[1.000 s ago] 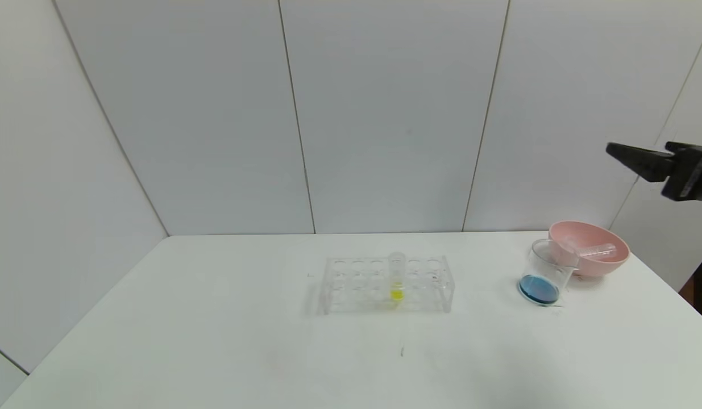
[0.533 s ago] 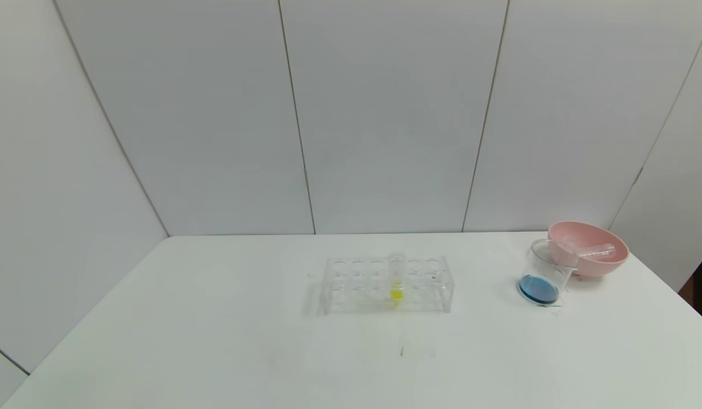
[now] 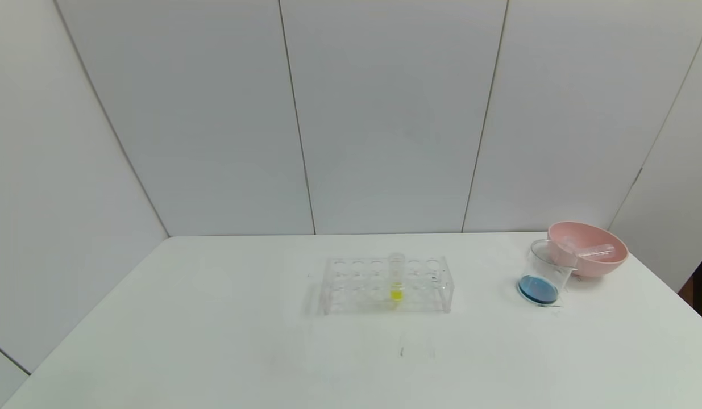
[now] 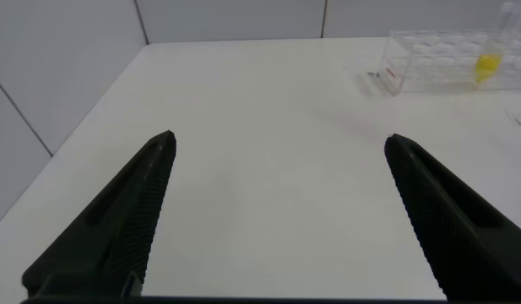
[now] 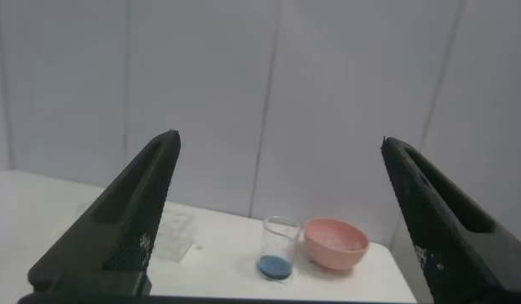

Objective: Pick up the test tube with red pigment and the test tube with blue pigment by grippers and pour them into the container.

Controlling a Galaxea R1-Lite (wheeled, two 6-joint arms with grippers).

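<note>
White wall panels back a white tabletop. At its middle stands a clear plastic tube rack holding one upright tube with yellow liquid. Toward the right edge sits a pink round bowl with two empty clear test tubes lying in it. Just beside the bowl, on its left and nearer the robot, the container, a small clear glass beaker, holds blue liquid at its bottom. The left end effector hovers over the tabletop's left part, fingers spread wide, holding nothing. The right end effector is raised well back from the beaker, fingers wide apart and empty.
</note>
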